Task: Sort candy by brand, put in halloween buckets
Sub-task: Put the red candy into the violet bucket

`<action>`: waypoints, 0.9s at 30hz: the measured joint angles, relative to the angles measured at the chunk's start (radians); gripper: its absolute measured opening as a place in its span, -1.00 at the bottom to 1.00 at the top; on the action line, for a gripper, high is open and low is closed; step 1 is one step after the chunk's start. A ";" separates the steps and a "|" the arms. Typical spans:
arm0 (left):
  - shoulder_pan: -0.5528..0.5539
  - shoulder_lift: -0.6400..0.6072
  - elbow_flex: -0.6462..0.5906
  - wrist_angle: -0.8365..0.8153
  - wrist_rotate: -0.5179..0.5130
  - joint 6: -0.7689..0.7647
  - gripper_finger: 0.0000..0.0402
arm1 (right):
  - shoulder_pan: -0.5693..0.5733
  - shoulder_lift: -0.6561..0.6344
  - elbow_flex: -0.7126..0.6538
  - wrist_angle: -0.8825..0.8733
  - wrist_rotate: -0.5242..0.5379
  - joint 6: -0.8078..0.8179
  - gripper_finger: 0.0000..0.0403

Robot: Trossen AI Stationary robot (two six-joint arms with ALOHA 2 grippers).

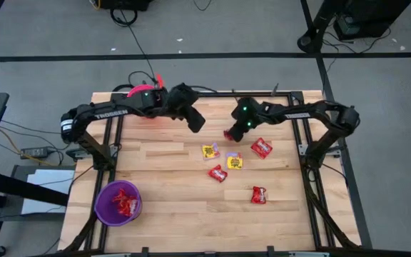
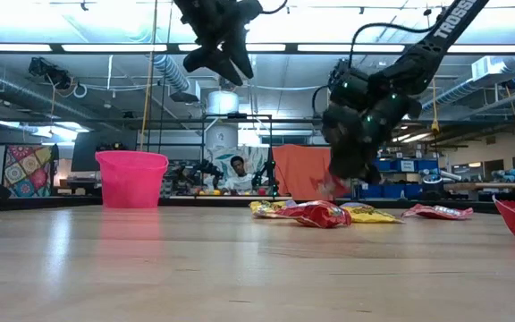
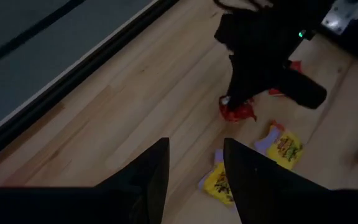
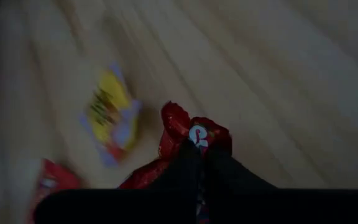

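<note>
The right claw (image 4: pixel 199 163) is pinching a shiny red candy packet (image 4: pixel 191 130), its 2 dark fingers (image 4: pixel 219 171) pressed together on the crumpled wrapper. In the high view this claw (image 1: pixel 232 134) is hanging over the far middle of the desk (image 1: pixel 177 214), and the low view is showing the red packet (image 2: pixel 333 185) just above the wood, though whether it is clear of the surface I cannot tell.

Just near of that claw, 2 yellow candy packets are lying on the desk: 1 (image 1: pixel 210 151) to the left and 1 (image 1: pixel 235 162) slightly nearer and to the right. A red packet (image 1: pixel 262 148) is resting to the right of the claw, another (image 1: pixel 218 173) is sitting near the yellow pair, and 1 more (image 1: pixel 259 195) is lying nearest of all, well apart from the rest.

The left claw (image 1: pixel 197 121) is hovering to the left of the right one, at the far side of the desk, high above the wood in the low view; its fingers (image 3: pixel 148 180) are standing parted with nothing between them.

The pink bucket (image 1: pixel 143 93) is standing at the far left corner, partly hidden under the left arm. The purple bucket (image 1: pixel 102 207) is sitting at the near left corner, with several red packets (image 1: pixel 125 202) inside it.
</note>
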 joint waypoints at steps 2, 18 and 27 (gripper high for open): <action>0.019 -0.011 0.000 0.019 0.041 -0.005 -0.21 | -0.020 -0.039 0.000 0.028 -0.037 0.026 -0.94; 0.172 -0.051 0.001 0.714 0.527 -0.389 -0.21 | -0.209 -0.532 0.001 0.567 -0.150 0.308 -0.94; 0.166 -0.039 0.001 0.776 0.536 -0.439 -0.21 | -0.147 -0.579 0.001 0.596 -0.065 0.307 -0.94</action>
